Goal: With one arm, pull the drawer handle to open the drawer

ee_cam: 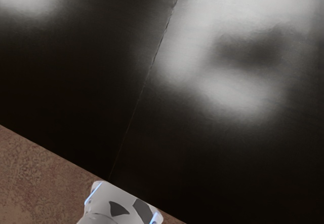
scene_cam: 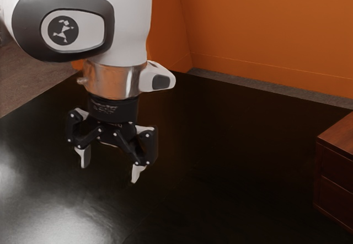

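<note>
The gripper (scene_cam: 110,166) hangs over the glossy black table (scene_cam: 231,144), jaws spread and empty, well apart from the wooden drawer (scene_cam: 335,169) at the exterior view's right edge. The wrist view takes in the table's seam (ee_cam: 152,72) and brown floor (ee_cam: 35,173).

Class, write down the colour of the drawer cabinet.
The drawer cabinet is dark reddish-brown wood, best seen in the exterior view.
</note>
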`<state>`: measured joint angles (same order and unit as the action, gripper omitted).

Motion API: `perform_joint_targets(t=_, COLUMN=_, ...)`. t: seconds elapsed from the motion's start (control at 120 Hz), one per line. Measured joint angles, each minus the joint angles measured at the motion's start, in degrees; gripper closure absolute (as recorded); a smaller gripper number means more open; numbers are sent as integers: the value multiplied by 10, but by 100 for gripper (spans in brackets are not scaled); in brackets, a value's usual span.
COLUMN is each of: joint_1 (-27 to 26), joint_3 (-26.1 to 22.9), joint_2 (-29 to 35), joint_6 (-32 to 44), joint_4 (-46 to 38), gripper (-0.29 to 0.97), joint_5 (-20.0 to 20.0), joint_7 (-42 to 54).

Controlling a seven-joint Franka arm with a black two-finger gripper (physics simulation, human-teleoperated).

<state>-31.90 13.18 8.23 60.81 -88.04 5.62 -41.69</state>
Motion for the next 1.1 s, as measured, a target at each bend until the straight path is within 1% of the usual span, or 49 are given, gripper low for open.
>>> perform_joint_targets(t=0.142, joint_1=0, joint_3=0, joint_2=2, joint_6=67, joint_4=-1, gripper=0, joint_5=1, joint_7=-119)
perform_joint_targets(t=0.183, joint_1=-1, joint_3=-7, joint_2=0, joint_6=78, joint_4=-5, gripper=0, joint_5=1, joint_7=-148)
perform_joint_targets(t=0.283, joint_1=-48, joint_3=-23, joint_2=-1, joint_6=85, joint_4=-13, gripper=0, joint_5=-5, joint_7=-212)
perform_joint_targets(t=0.35, joint_1=-93, joint_3=-34, joint_2=-5, joint_6=85, joint_4=-15, gripper=0, joint_5=-5, joint_7=-252)
perform_joint_targets(t=0.417, joint_1=-104, joint_3=-35, joint_2=-39, joint_6=88, joint_4=-15, gripper=0, joint_5=-8, joint_7=-285)
perform_joint_targets(t=0.45, joint_1=-109, joint_3=-35, joint_2=-53, joint_6=104, joint_4=-17, gripper=0, joint_5=-9, joint_7=-297)
perform_joint_targets(t=0.525, joint_1=-125, joint_3=-31, joint_2=-78, joint_6=160, joint_4=-20, gripper=0, joint_5=-10, joint_7=-319)
perform_joint_targets(t=0.592, joint_1=-146, joint_3=-20, joint_2=-97, joint_6=239, joint_4=-22, gripper=0, joint_5=-14, joint_7=-336)
perform_joint_targets(t=0.717, joint_1=-191, joint_3=16, joint_2=-101, joint_6=381, joint_4=-44, gripper=0, joint_5=-33, joint_7=-362)
perform_joint_targets(t=0.8, joint_1=-194, joint_3=23, joint_2=-103, joint_6=443, joint_4=-47, gripper=0, joint_5=-46, joint_7=-382)
perform_joint_targets(t=0.892, joint_1=-190, joint_3=32, joint_2=-105, joint_6=488, joint_4=-64, gripper=0, joint_5=-54, joint_7=-414)
perform_joint_targets(t=1.008, joint_1=-170, joint_3=38, joint_2=-107, joint_6=521, joint_4=-72, gripper=0, joint_5=-64, joint_7=-456)
perform_joint_targets(t=1.1, joint_1=-153, joint_3=39, joint_2=-99, joint_6=527, joint_4=-76, gripper=0, joint_5=-69, joint_7=-484)
